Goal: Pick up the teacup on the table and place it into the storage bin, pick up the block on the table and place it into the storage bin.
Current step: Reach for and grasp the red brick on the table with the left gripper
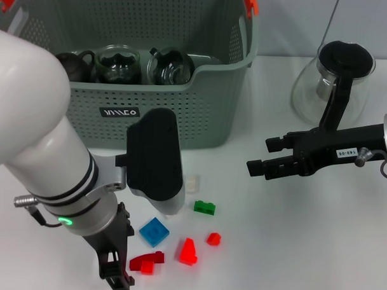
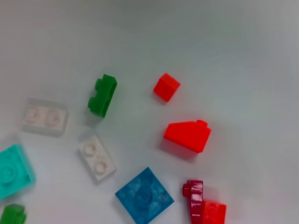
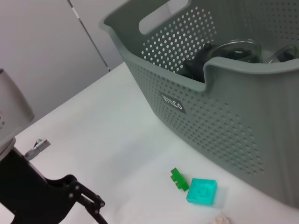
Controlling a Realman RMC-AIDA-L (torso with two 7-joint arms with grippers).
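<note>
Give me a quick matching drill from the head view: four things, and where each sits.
1. storage bin
2. glass teapot
3. blue block
4. right hand

a. table, beside the left hand
b. far right, behind the right arm
c. hovering above the table, right of the bin
d. far left-centre, holding glassware

Pairs: 1-d, 2-b, 3-a, 4-c

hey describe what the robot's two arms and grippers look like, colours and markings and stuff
The left arm is glossy white with black rings, a glowing green light and a silver plug near the wrist, ending in a black left gripper. The right gripper is black with blocky fingers, a small white label and a silver wrist collar.
</note>
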